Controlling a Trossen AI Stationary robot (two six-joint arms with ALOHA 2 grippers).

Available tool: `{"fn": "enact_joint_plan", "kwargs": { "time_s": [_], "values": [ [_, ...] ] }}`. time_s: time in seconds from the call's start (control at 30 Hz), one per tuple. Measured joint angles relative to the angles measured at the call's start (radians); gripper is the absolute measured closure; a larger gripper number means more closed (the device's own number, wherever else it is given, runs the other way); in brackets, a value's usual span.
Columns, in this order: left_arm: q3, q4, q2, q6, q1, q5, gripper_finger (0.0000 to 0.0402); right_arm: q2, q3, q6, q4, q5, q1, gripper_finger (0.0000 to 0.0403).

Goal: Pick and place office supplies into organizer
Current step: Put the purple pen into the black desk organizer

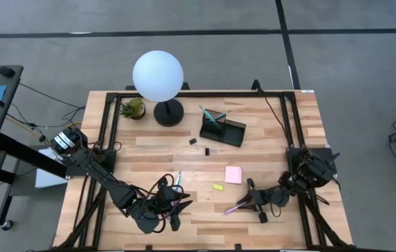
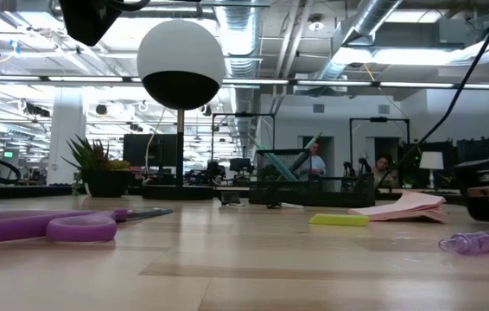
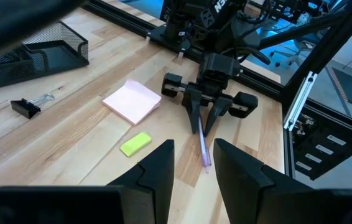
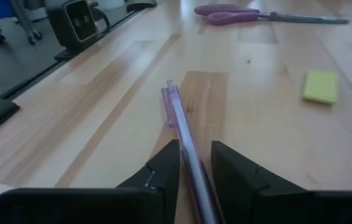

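Fingers of the right gripper (image 4: 191,163) pinch the pen (image 4: 185,134) (light, stiff, slippery) mid-barrel, well short of the organizer (image 1: 223,129); left gripper (image 3: 191,163) fingers part open.

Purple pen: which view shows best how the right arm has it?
Right wrist view: the purple pen runs between the right pincer fingers, which close on it. The left wrist view shows the same grip from farther off; the high view shows it small; the low view shows only its tip at the edge.
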Motion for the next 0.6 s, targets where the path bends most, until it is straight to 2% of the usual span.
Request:
{"fn": "enact_joint_plan", "kwargs": {
  "time_s": [0.23, 0.6],
  "values": [
    [0.0, 0.0, 0.0, 0.0, 0.003, -0.001, 0.0294, 0.002, 0.023, -0.007, 0.006, -0.084, -0.052, 0.0378],
    [0.0, 0.0, 0.0, 0.0, 0.007, 0.004, 0.0294, 0.003, 0.062, -0.022, -0.027, -0.067, -0.071, 0.0373]
  ]
}}
